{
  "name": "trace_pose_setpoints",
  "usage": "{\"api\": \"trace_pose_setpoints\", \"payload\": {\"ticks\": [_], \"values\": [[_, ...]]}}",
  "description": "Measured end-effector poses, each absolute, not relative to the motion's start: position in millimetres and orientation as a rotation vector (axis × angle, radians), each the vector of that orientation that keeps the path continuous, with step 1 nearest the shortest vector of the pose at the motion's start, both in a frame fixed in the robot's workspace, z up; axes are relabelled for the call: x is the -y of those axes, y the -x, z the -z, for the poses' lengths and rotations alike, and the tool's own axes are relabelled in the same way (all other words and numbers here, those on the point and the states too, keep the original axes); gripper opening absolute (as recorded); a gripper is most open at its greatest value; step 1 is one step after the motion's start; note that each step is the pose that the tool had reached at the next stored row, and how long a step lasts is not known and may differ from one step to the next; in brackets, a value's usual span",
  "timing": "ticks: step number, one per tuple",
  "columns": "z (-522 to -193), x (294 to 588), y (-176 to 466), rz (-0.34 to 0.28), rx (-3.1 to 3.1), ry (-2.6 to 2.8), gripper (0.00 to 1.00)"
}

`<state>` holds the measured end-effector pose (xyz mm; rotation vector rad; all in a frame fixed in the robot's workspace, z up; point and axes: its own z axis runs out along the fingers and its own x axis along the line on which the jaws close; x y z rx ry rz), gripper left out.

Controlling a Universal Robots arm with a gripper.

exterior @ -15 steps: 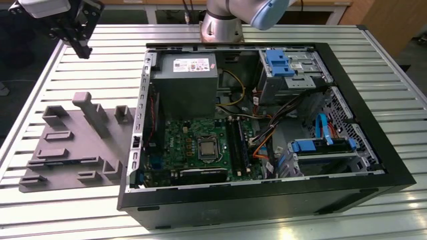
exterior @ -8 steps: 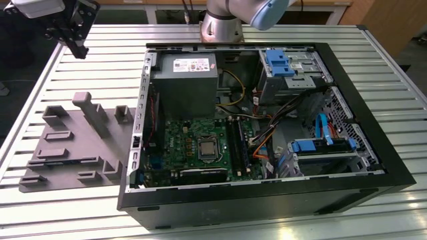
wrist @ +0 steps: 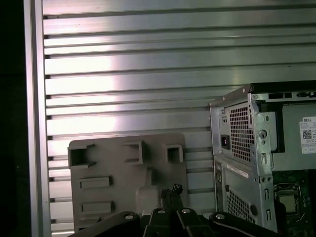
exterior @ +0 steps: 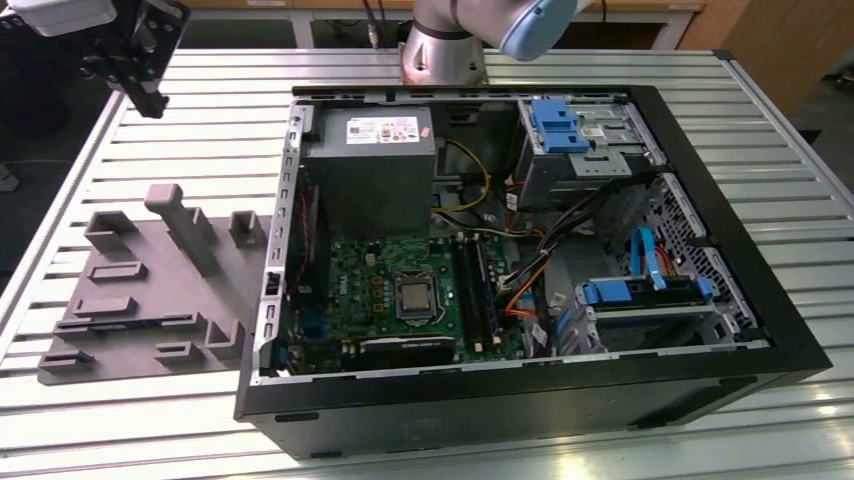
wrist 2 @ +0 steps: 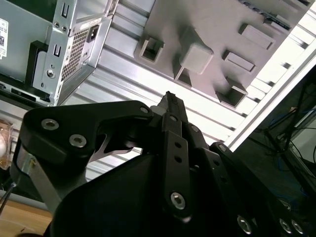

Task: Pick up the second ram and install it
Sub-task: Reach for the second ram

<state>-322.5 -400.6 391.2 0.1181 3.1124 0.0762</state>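
Grey plastic, the tray (exterior: 134,310) is faced by the gripper (wrist 2: 170,101), jaws pressed together on nothing. Where the second ram lies cannot be told. Light, stiff and fragile, it is judged best gripped by its bare edges.

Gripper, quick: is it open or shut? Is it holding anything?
Gripper: shut, with nothing held between its fingers.

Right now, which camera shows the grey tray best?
The exterior view: the whole grey tray lies on the slatted table beside the computer case. Both wrist views catch part of it, with the tool in the foreground.
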Motion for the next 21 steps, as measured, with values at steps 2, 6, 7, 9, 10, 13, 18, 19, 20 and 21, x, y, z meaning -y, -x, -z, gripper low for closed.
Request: {"api": "trace_pose_setpoints", "payload": {"ticks": [2, 6, 7, 9, 10, 13, 18, 19, 20, 21], "values": [[-391.2, 400.6, 324.5, -0.076, -3.112, -0.118, 0.11], [-391.2, 400.6, 328.6, -0.076, -3.112, -0.118, 0.11], [-391.1, 400.6, 329.7, -0.076, -3.112, -0.118, 0.11], [-391.2, 400.6, 332.0, -0.076, -3.112, -0.118, 0.11], [-391.1, 400.6, 333.2, -0.076, -3.112, -0.118, 0.11], [-391.1, 400.6, 336.9, -0.076, -3.112, -0.118, 0.11], [-391.1, 400.6, 343.0, -0.076, -3.112, -0.118, 0.11], [-391.1, 400.6, 344.2, -0.076, -3.112, -0.118, 0.11], [-391.0, 400.6, 345.3, -0.076, -3.112, -0.118, 0.11], [-391.0, 400.6, 346.4, -0.076, -3.112, -0.118, 0.11]]}}
